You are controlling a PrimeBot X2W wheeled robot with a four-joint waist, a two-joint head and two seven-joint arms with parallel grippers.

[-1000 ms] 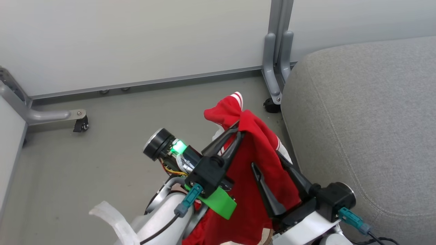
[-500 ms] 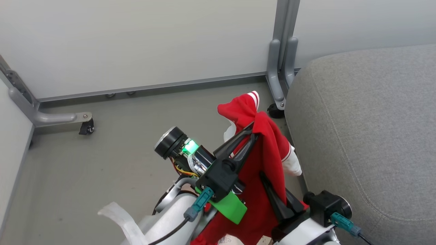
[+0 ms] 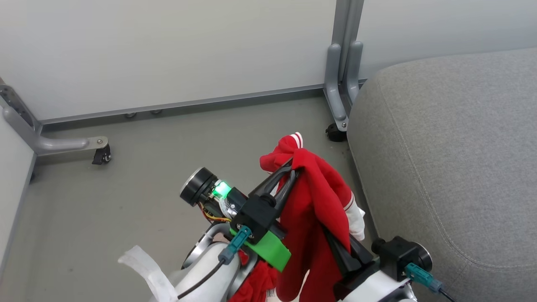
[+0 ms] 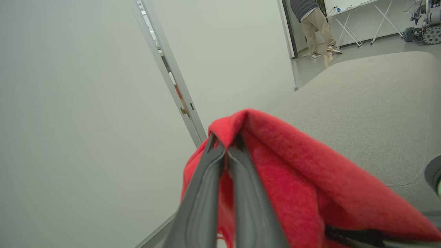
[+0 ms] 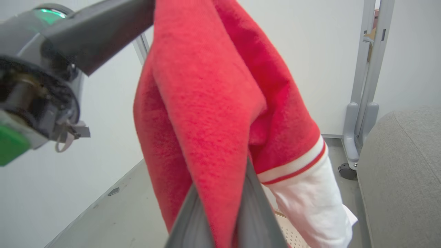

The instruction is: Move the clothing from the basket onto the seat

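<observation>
The red clothing [image 3: 314,201], with white stripes and a white cuff, hangs in the air between my two grippers. My left gripper [image 3: 290,168] is shut on its top fold, seen close in the left wrist view [image 4: 225,148]. Lower and to the right, my right gripper [image 3: 331,239] is shut on a hanging fold of the same clothing [image 5: 206,103], its fingers [image 5: 258,213] pinching red fabric. The grey seat [image 3: 440,167] lies just right of the clothing. A perforated bit of the basket [image 5: 288,235] peeks out below the white cuff. More red fabric [image 3: 256,285] shows under my left arm.
Grey partition panels stand behind, with a post [image 3: 340,84] and castor feet [image 3: 100,154] on the grey floor [image 3: 147,188]. Beyond the seat, a person's legs [image 4: 315,24] and another wheeled machine [image 4: 425,20] are far off.
My right gripper's fingers, spread wide around the hanging fabric a second ago, have closed on it. The garment now hangs narrower, and the head camera has shifted slightly.
</observation>
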